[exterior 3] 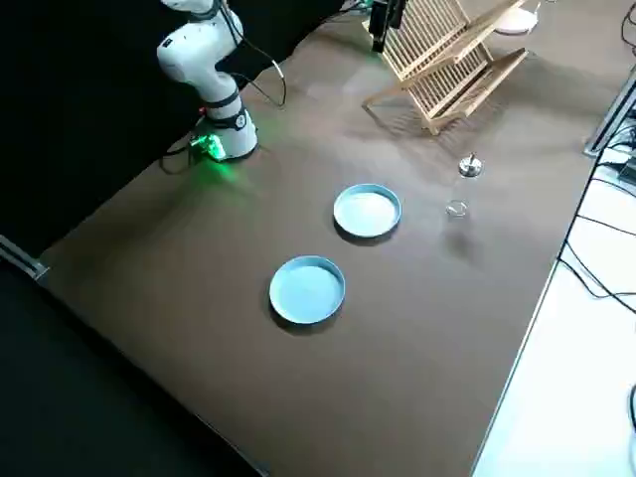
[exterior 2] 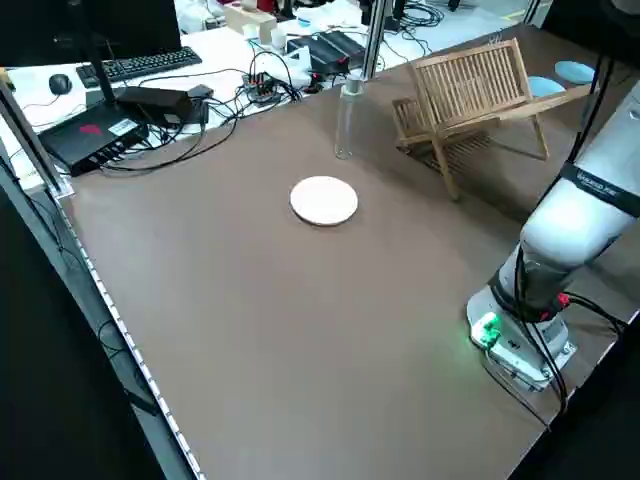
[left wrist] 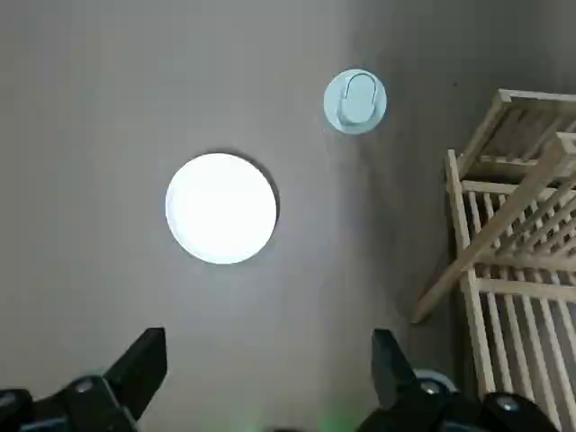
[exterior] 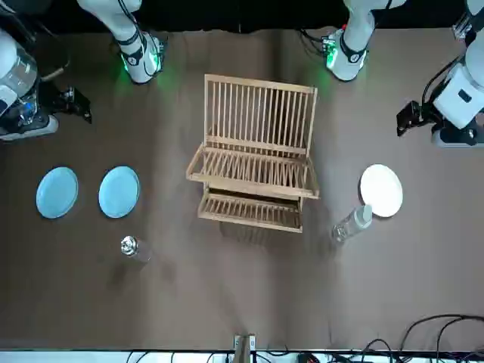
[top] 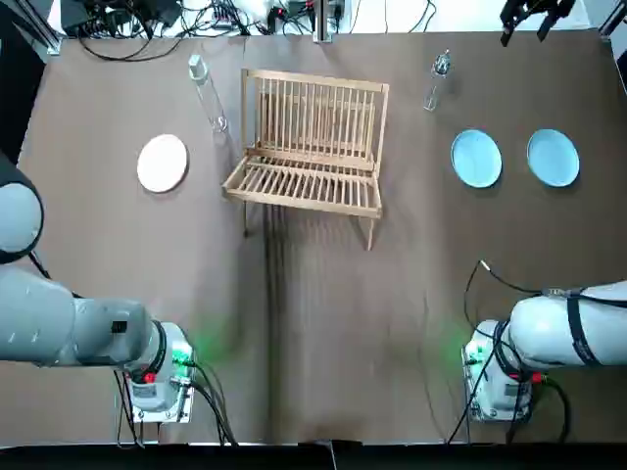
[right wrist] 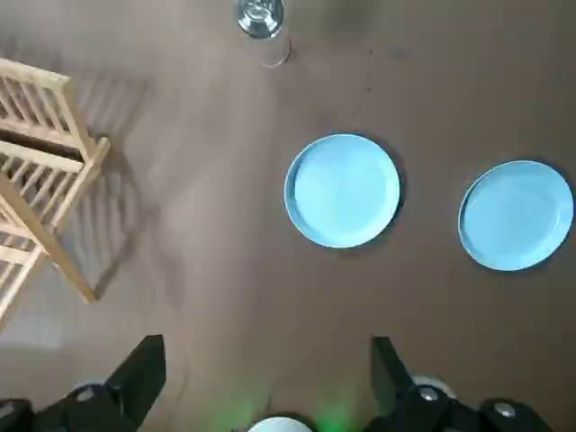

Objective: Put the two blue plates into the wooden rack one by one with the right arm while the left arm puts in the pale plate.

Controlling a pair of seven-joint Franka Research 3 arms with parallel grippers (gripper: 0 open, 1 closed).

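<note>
Two blue plates (top: 476,158) (top: 554,157) lie flat side by side on the brown table, to the right of the wooden rack (top: 312,147). Seen from above in the right wrist view are the nearer blue plate (right wrist: 342,190) and the farther one (right wrist: 516,215). The pale plate (top: 162,163) lies flat to the left of the rack. My right gripper (right wrist: 267,382) hangs high over the table on the near side of the blue plates, open and holding nothing. My left gripper (left wrist: 267,382) hovers likewise, open, short of the pale plate (left wrist: 221,208).
A clear bottle (top: 208,93) stands between the pale plate and the rack's far left corner. A small glass vessel (top: 436,78) stands behind the blue plates. Cables and equipment lie past the table's far edge. The arm bases (top: 162,377) (top: 500,377) sit near the front edge.
</note>
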